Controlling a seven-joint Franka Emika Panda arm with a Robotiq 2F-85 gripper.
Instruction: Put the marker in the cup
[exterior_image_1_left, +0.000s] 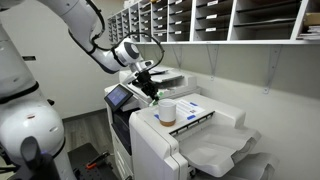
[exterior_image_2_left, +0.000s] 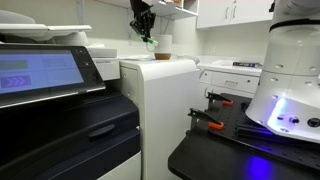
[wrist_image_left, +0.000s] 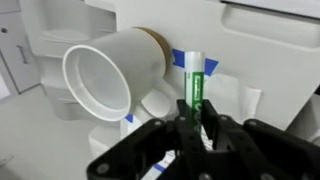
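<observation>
The green marker (wrist_image_left: 196, 88) with a white tip is held between the black fingers of my gripper (wrist_image_left: 194, 125), which is shut on it. The white cup with a tan band (wrist_image_left: 108, 68) lies just left of the marker in the wrist view, its open mouth facing the camera. In an exterior view the cup (exterior_image_1_left: 167, 113) stands on top of the white printer, and my gripper (exterior_image_1_left: 149, 90) hangs a little above and left of it, holding the marker (exterior_image_1_left: 153, 93). In an exterior view the gripper (exterior_image_2_left: 144, 24) is above the cup (exterior_image_2_left: 163, 50).
The cup stands on a large white printer (exterior_image_1_left: 190, 140) with blue tape marks (wrist_image_left: 185, 60) on top. A second copier with a touch screen (exterior_image_2_left: 40, 70) is beside it. Wall mail slots (exterior_image_1_left: 200, 18) hang behind. The robot base (exterior_image_2_left: 290, 80) stands nearby.
</observation>
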